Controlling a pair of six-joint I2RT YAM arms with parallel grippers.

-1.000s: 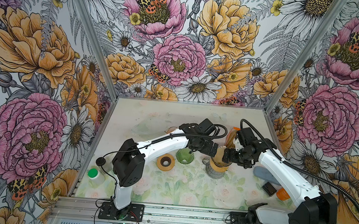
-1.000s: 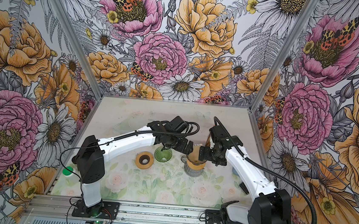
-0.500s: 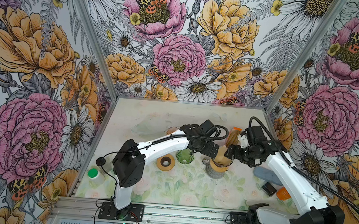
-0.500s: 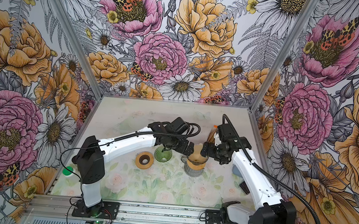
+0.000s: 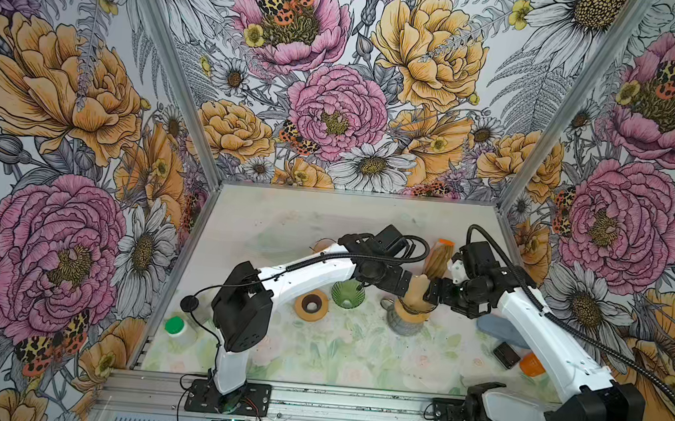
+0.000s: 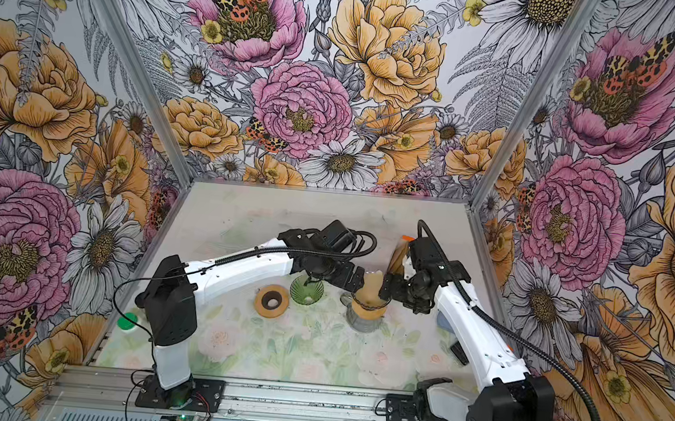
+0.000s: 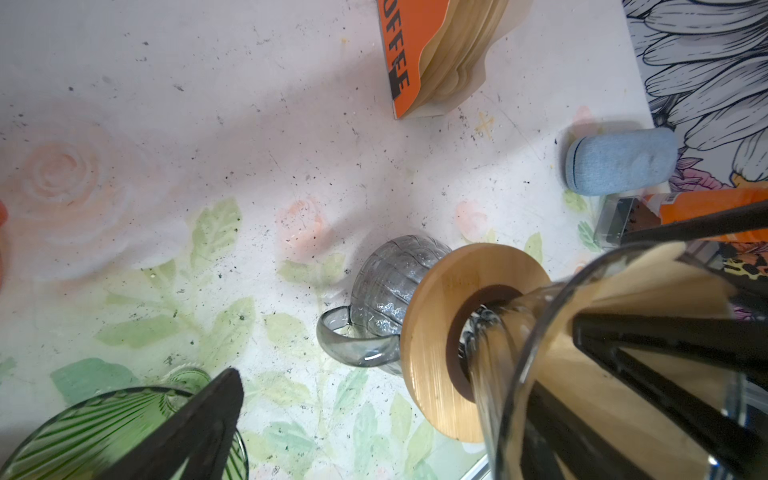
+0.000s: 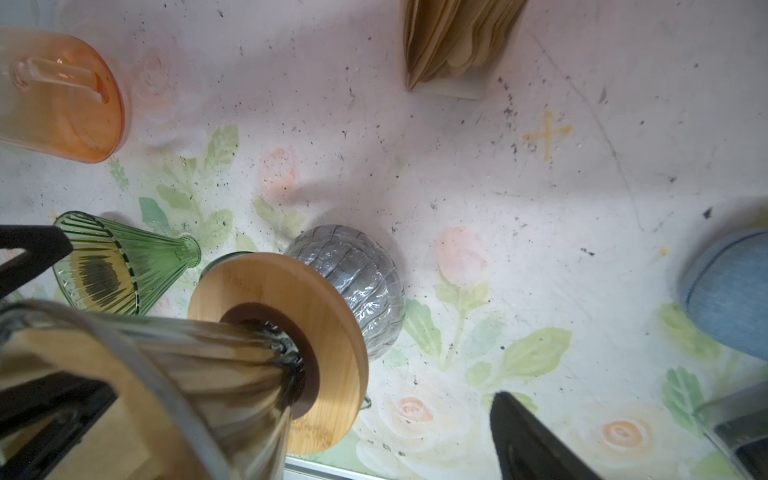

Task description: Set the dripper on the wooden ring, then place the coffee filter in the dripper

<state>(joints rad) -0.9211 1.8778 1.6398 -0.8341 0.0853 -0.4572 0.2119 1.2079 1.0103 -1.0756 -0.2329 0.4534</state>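
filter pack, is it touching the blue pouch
Apart. The left wrist view shows the filter pack and the blue pouch with a strip of bare table between them.

Bright, even light falls from overhead in both top views, and the arms cast only soft, pale shadows on the table. Walls bow toward the frame edges. In both wrist views the dripper looms smeared, its rim glinting, and the black fingers are blurred — the tabletop behind stays sharp.

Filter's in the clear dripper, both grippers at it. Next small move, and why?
Probably lower the right gripper, which has one finger inside the cone, to press the filter down: it pokes well above the dripper rim.
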